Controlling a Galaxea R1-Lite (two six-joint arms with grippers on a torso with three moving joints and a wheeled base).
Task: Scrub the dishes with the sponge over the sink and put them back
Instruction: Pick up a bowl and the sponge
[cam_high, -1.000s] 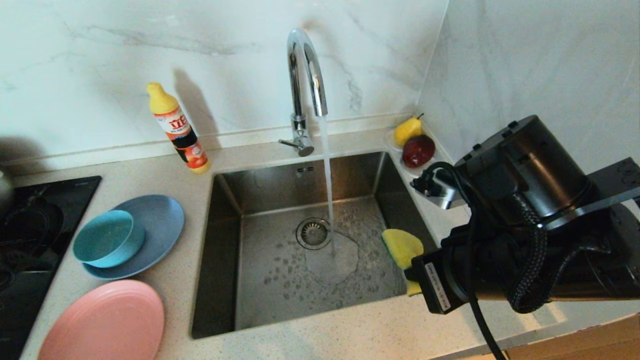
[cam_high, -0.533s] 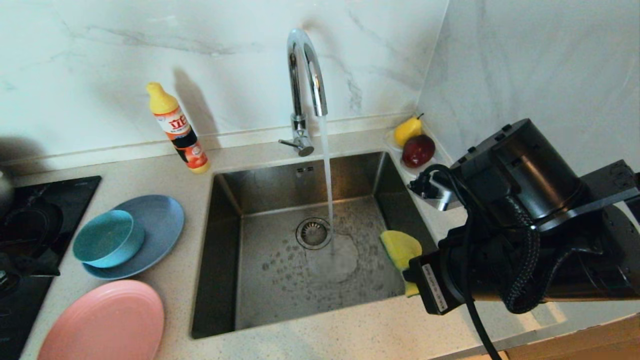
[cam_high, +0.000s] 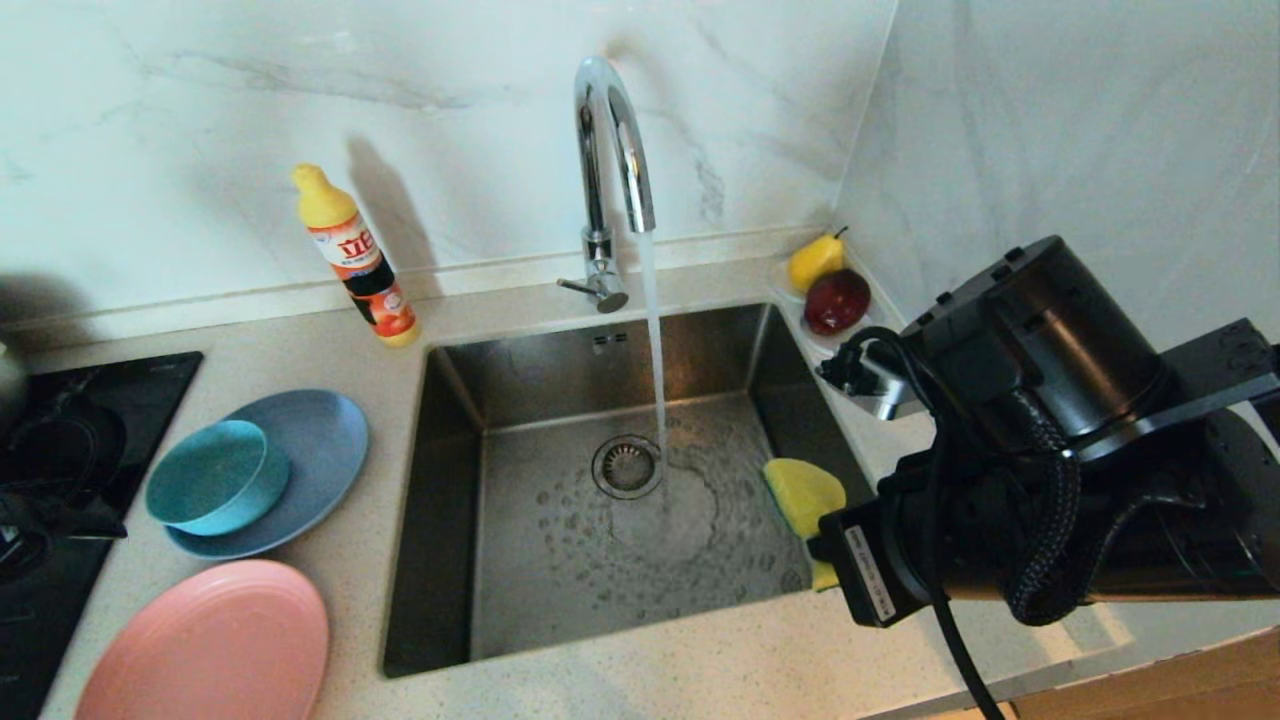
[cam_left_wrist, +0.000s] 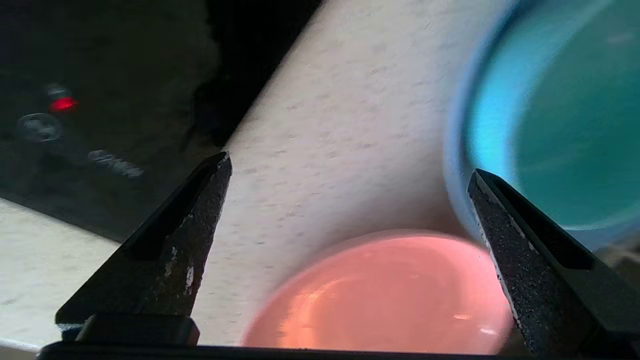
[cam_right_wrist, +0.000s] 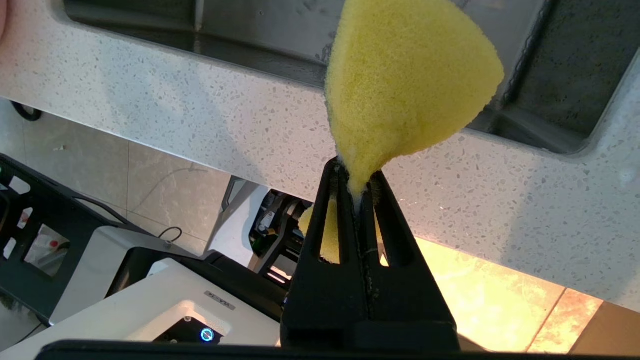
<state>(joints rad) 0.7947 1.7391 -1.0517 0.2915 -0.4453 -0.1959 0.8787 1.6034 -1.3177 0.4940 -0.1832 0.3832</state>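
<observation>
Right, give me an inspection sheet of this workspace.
Surface: speckled countertop around the sink; tap running.
Job's things: pink plate; teal bowl on grey-blue plate; sponge.
Clutter: detergent bottle; pear and red fruit.
Grippers: left gripper open over the stovetop's edge, left of the dishes; right gripper shut on sponge at the sink's right edge.
Cables: black cable on right arm.
Surroundings: marble walls, stovetop.

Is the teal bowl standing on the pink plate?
No, the teal bowl sits on the grey-blue plate; the pink plate lies bare.
</observation>
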